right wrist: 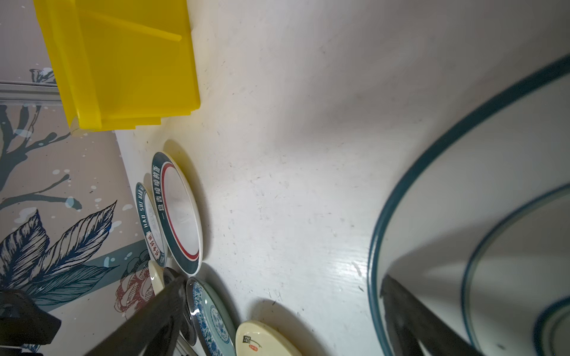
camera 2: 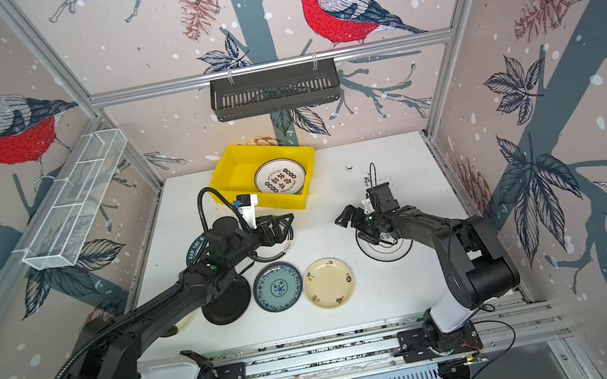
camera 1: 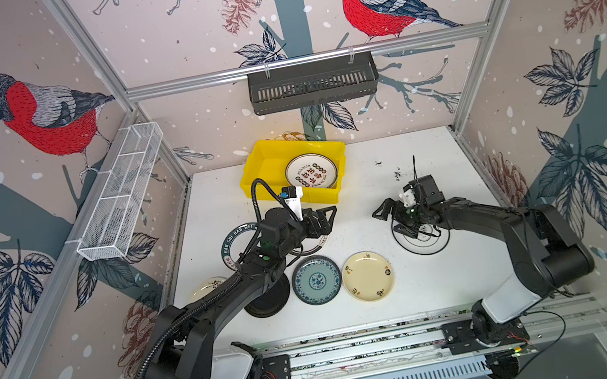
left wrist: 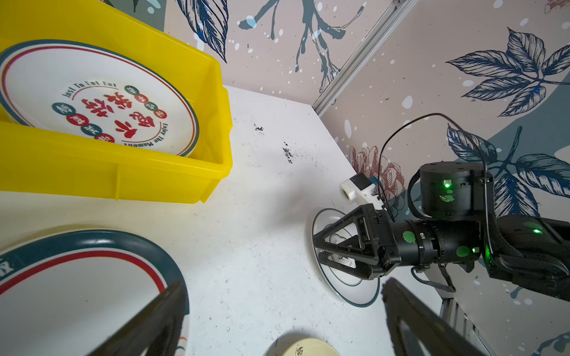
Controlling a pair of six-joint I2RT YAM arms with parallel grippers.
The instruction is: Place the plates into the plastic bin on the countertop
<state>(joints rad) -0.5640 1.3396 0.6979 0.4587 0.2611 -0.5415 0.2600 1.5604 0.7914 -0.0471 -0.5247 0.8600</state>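
On the left of the countertop, in both top views, a cream plate and a black plate lie partly hidden under the left arm, with a lettered-rim plate behind them; the left gripper hangs released, jaws wide and empty, above a red-ringed plate and just in front of the plastic bin; the bin stands at the back edge and holds a white plate with red characters; a blue-patterned plate and a cream floral plate lie side by side near the front; on the right, the right gripper is spread, empty, low over a white ringed plate; whether it touches cannot be told.
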